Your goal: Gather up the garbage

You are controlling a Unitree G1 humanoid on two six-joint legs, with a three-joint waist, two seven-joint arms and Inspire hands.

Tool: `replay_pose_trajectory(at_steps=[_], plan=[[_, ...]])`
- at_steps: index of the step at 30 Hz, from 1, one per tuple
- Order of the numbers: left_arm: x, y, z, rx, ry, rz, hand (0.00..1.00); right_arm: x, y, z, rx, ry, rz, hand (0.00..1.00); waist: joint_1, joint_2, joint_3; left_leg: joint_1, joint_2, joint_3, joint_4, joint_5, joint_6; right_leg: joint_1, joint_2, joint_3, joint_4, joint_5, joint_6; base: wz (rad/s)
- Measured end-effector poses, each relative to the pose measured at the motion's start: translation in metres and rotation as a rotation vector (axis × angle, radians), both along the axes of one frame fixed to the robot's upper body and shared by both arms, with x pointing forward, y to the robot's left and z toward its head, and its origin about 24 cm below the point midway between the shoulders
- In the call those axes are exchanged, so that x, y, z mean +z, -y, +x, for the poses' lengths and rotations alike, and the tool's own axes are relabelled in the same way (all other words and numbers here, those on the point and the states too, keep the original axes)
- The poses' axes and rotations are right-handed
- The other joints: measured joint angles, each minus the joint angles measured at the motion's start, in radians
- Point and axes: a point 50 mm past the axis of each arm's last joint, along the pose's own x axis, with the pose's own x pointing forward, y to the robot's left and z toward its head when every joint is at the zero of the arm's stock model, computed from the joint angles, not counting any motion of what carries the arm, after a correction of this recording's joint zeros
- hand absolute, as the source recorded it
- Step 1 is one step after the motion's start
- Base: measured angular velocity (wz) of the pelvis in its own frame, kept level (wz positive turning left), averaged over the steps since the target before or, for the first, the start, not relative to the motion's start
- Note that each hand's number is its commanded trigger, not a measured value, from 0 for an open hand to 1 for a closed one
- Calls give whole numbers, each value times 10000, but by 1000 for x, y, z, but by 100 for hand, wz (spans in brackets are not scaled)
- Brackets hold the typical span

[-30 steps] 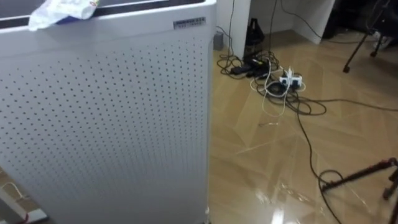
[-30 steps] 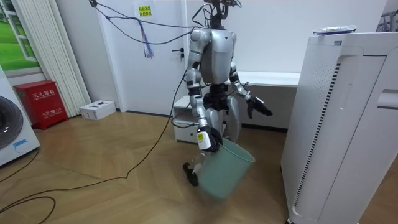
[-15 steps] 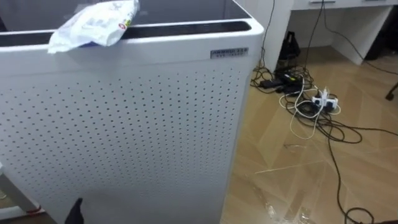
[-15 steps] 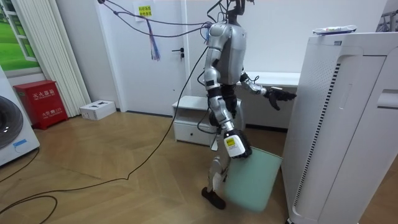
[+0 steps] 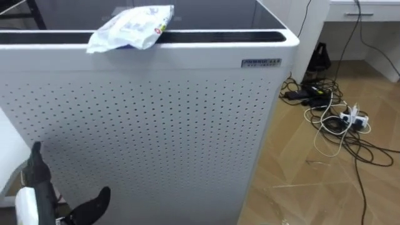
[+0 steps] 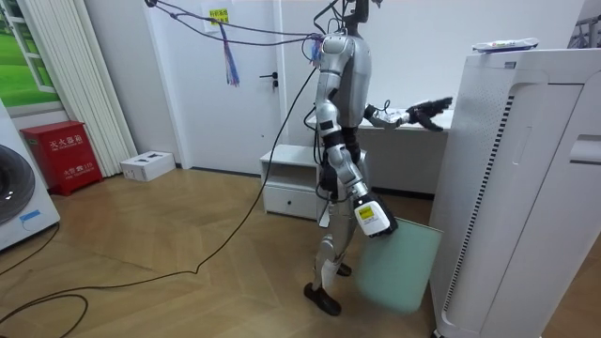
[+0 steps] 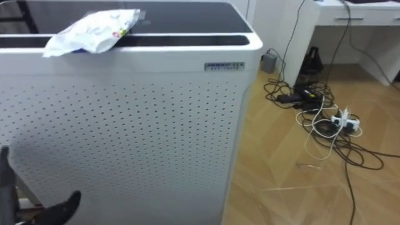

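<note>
- Left hand (image 5: 39, 181) has risen beside the white perforated purifier (image 5: 156, 125) — fingers spread wide, empty, likely readying a reach.
- Crumpled, crinkly wrapper (image 5: 131, 28) lies on the purifier's flat top, well above and ahead of that hand.
- Right hand (image 6: 371, 218) hangs low, curled on the smooth green bin (image 6: 399, 268) — seemingly kept ready to receive it.

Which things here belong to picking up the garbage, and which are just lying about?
Job: crumpled wrapper on the white perforated unit; green bin in the right hand; open left hand raised before the unit.
Lying about: cables and power strip on the floor; red box and white box by the wall.
</note>
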Motion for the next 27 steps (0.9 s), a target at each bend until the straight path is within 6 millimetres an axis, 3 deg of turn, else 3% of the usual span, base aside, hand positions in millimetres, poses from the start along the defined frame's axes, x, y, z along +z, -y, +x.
replay_pose_trajectory(at_steps=[7,11,15,22,27], plan=[[35,9,4,-152,1986,438,0,-2,0,-7,82,-179,140,100,-8,32,-4,223,-17,-234,54,4,-6,466,31,-152,-371,34,55,11],[52,16,5,-459,2761,1038,0,-3,0,-11,224,-281,258,100,-39,148,-74,357,-26,-271,-31,5,-6,644,32,-172,-480,59,70,2],[68,23,5,-832,3448,1455,0,-3,0,-12,330,-297,463,100,-29,191,-91,434,-22,-266,-35,5,-6,651,33,-182,-481,58,70,0],[91,32,5,-1553,4227,2314,0,-6,1,-20,404,-628,532,100,-30,266,-37,502,-28,-285,-150,5,-6,767,27,-216,-482,57,71,0],[110,41,4,-2054,4887,3658,0,-6,-1,-18,997,-726,435,100,-254,309,-11,527,-29,-294,-192,11,-10,776,34,-192,-486,57,71,0]])
